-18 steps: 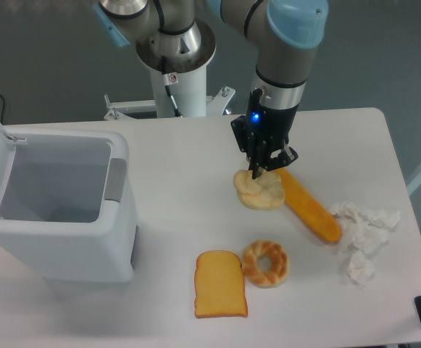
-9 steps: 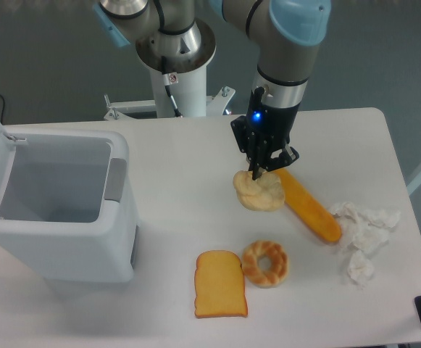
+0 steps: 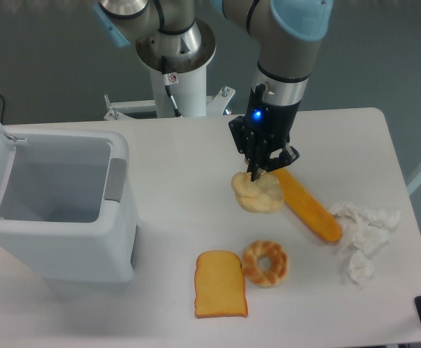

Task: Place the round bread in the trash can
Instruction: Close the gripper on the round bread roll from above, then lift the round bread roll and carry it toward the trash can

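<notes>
Camera view, near to far: the round bread (image 3: 258, 194) sits right under the gripper (image 3: 257, 174), whose fingers look pinched narrow into its top, so I'd call it grabbed but can't tell if it's lifted. It's a lumpy round knot with no real long axis. Carrying is left: trash can (image 3: 65, 225), lid open, waits well off toward the frame's left

The counter (image 3: 196, 152) looks smooth, matt white. The trash can (image 3: 72, 239) is pale plastic with a faint sheen. The round bread (image 3: 258, 194) has a lumpy, dull crust; the toast slice (image 3: 220, 284) looks smoother. The crumpled tissue (image 3: 362, 235) is wrinkled white paper. The gripper (image 3: 257, 174) is dark, matt.
</notes>
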Controlling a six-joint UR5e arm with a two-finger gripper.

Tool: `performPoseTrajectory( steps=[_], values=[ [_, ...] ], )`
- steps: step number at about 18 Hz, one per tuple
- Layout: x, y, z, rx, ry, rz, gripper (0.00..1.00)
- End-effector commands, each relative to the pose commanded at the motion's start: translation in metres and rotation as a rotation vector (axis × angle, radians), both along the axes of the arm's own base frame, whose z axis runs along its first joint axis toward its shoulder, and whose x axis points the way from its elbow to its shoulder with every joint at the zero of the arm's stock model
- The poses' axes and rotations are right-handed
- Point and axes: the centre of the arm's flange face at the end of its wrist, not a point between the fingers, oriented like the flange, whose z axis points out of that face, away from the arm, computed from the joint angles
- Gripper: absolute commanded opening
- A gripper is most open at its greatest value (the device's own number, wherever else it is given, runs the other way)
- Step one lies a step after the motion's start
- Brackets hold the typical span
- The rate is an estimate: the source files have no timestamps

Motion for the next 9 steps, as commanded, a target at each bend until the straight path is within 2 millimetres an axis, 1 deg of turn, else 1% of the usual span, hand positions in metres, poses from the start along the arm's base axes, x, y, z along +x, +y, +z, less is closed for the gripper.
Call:
performPoseTrajectory(
  steps=[6, 9],
  values=[
    [0.006, 0.01, 0.004, 0.054, -0.049, 0.051, 0.02],
    [0.008, 0.012, 0.012, 0.079, -0.066, 0.082, 0.02]
  ],
)
